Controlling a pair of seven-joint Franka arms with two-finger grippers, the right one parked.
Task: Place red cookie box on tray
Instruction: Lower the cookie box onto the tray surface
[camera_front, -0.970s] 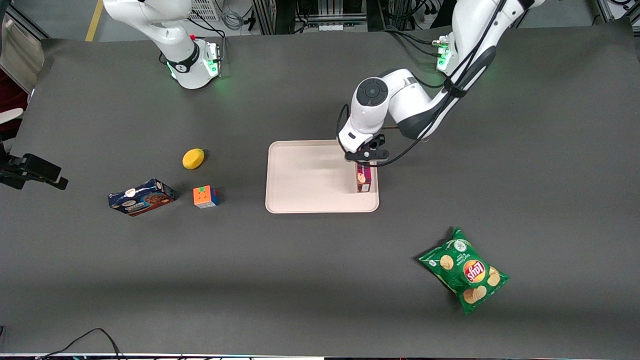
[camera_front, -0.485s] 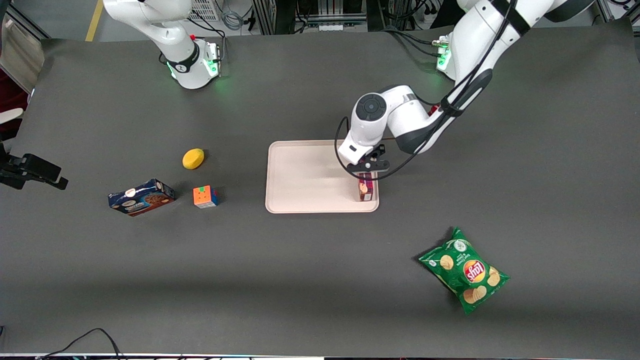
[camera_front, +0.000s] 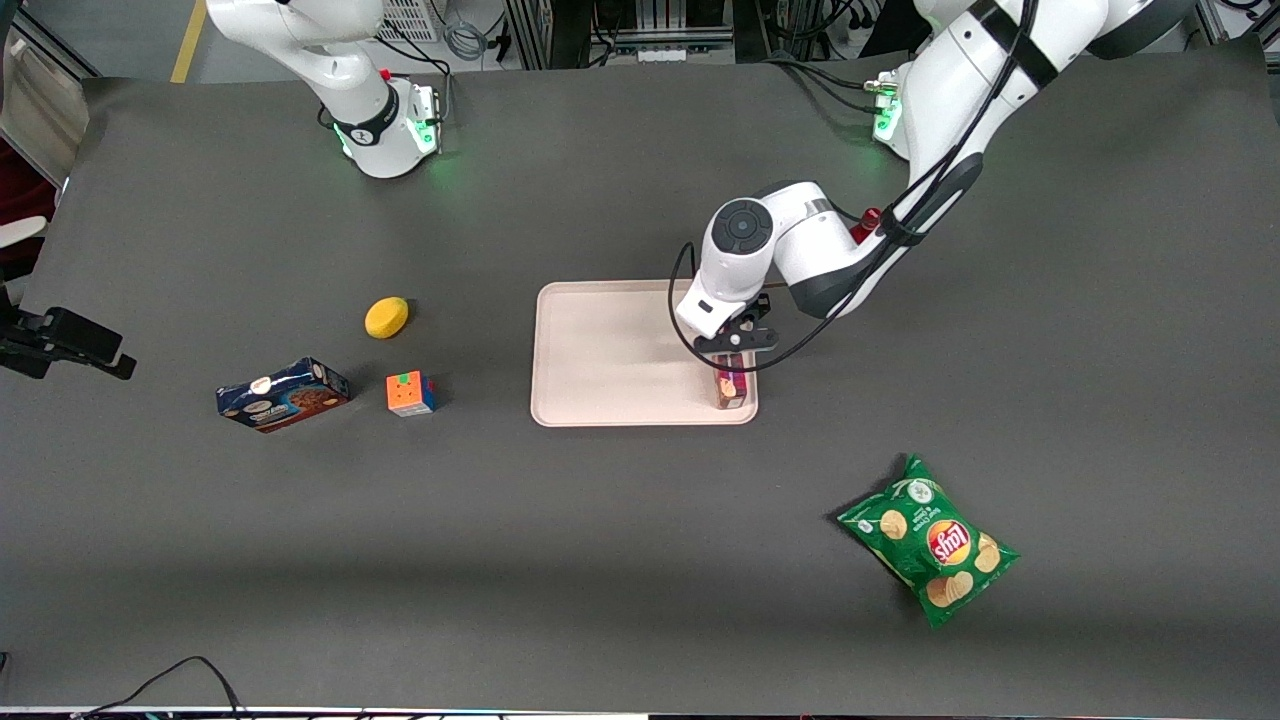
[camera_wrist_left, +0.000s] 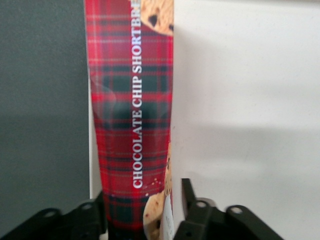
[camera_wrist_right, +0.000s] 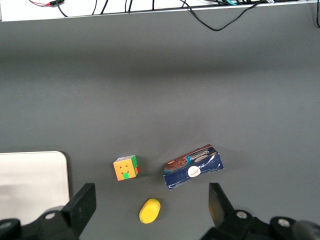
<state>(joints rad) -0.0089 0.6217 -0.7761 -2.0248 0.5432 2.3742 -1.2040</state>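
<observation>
The red cookie box (camera_front: 732, 392) (camera_wrist_left: 130, 110), dark red tartan with cookie pictures, lies flat on the pale pink tray (camera_front: 610, 350) (camera_wrist_left: 250, 100). It rests along the tray's edge toward the working arm's end, reaching nearly to the corner nearest the front camera. My gripper (camera_front: 735, 348) (camera_wrist_left: 144, 192) hangs low over the box's end farther from the camera. Its fingers straddle the box: one touches a side, and a thin strip of tray shows between the box and the other finger. The arm hides that end of the box in the front view.
Toward the parked arm's end lie a yellow lemon-like object (camera_front: 386, 317), a colour cube (camera_front: 411, 393) and a blue cookie box (camera_front: 283, 394). A green chips bag (camera_front: 928, 540) lies nearer the camera toward the working arm's end. A red bottle cap (camera_front: 868, 222) peeks out beside the arm.
The gripper came down and toward the front camera with the red cookie box, bringing it closer to the tray's near corner. Now a gap shows at one finger.
</observation>
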